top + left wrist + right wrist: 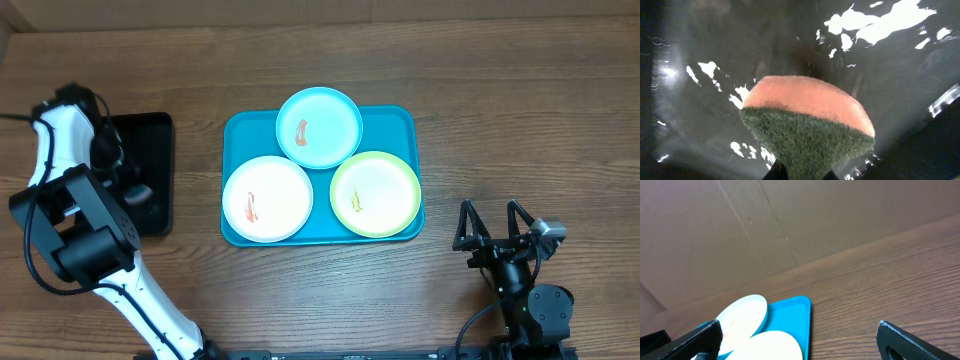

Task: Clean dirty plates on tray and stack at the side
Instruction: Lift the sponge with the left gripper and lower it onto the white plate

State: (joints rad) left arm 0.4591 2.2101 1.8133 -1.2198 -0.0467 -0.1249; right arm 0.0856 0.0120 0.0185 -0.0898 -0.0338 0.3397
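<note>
The left claw [135, 190] was shut tight on a sponge [810, 125]; in the left wrist view the sponge filled the middle of the frame, its orange foam behind and its dark green scouring face towards the camera, the lower end pinched between the fingers at the bottom edge. Around it lay the glossy floor of a black tray [150, 135], streaked with bright reflections; whether the sponge touched that floor I could not tell. From overhead the left arm reached over this black tray, which sat on the wooden worktop [500, 100] at the left.

The right claw [490, 225] stood wide open with nothing between its fingers, well above the worktop at the near right, just off the corner of the blue tray [400, 120].

That tray lay in the middle of the worktop, well apart from the left claw; all three plates were on it. The light blue plate [319, 127] sat at the far side, overhanging the rim, with an orange smear on it; the white plate [267, 198] sat near left with an orange smear; the yellow-green plate [375, 193] sat near right with a small yellow smear. The blue plate met the edges of the other two.
</note>
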